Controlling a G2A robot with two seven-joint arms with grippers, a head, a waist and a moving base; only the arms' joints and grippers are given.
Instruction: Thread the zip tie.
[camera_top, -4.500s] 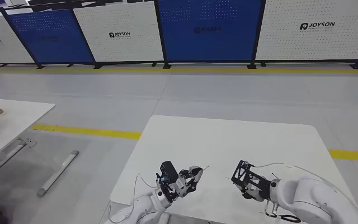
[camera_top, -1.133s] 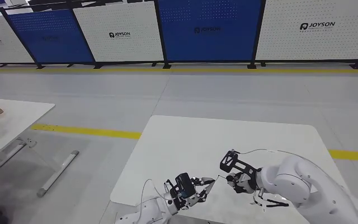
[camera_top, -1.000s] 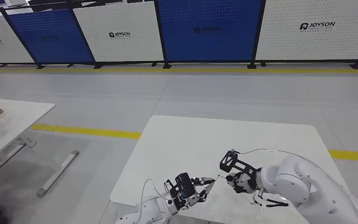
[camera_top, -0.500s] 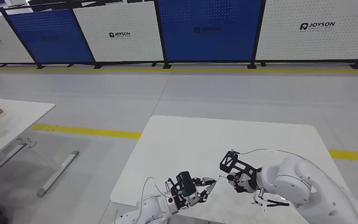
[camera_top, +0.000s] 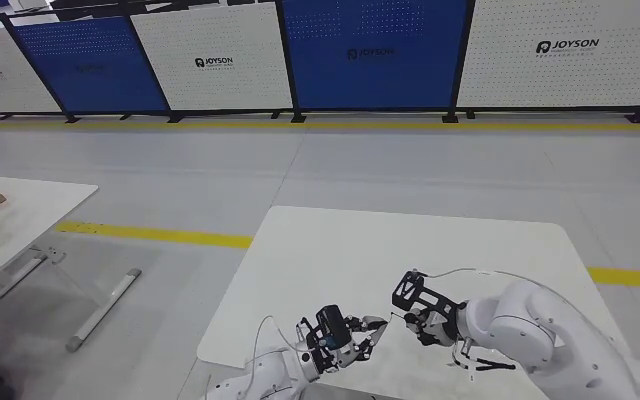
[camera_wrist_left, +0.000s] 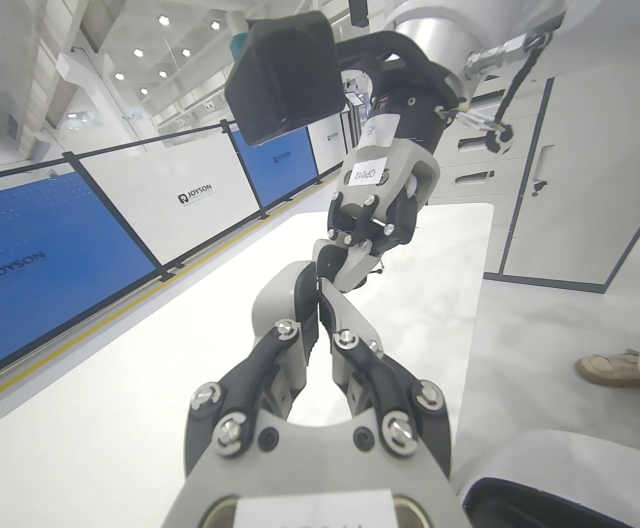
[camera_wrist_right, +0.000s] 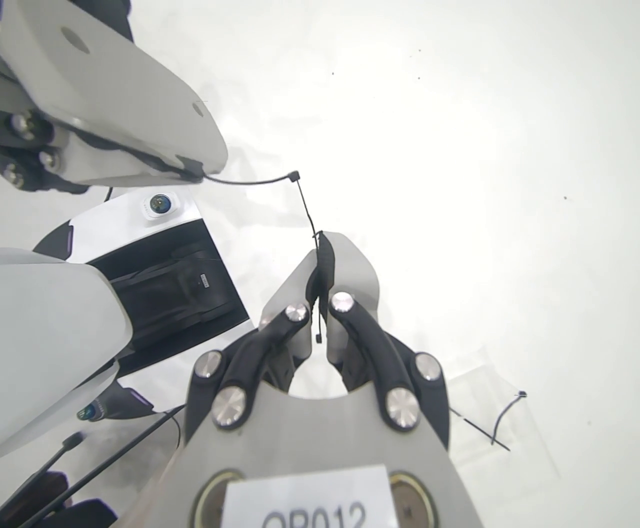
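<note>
A thin black zip tie (camera_wrist_right: 306, 205) hangs in the air between my two grippers, above the white table (camera_top: 420, 250). Its small square head (camera_wrist_right: 294, 175) sits at the bend. From there one strand runs to my left gripper (camera_wrist_right: 197, 172), which is shut on it. The other strand runs down into my right gripper (camera_wrist_right: 320, 245), also shut on it, and its end pokes out behind the fingers. In the top view the left gripper (camera_top: 376, 324) and right gripper (camera_top: 404, 320) meet tip to tip near the table's front edge. The left wrist view has the left gripper (camera_wrist_left: 317, 294) shut just before the right one (camera_wrist_left: 345, 277).
A second black zip tie (camera_wrist_right: 505, 415) lies loose on the table beside my right arm. The table's front edge runs just under both arms, and its wide far half stretches beyond them. A neighbouring table (camera_top: 30, 210) stands far off to the left.
Since 4.5 s ago both arms have come together from well apart. Over the last second the left gripper has edged closer to the right one, shortening the strand between them.
</note>
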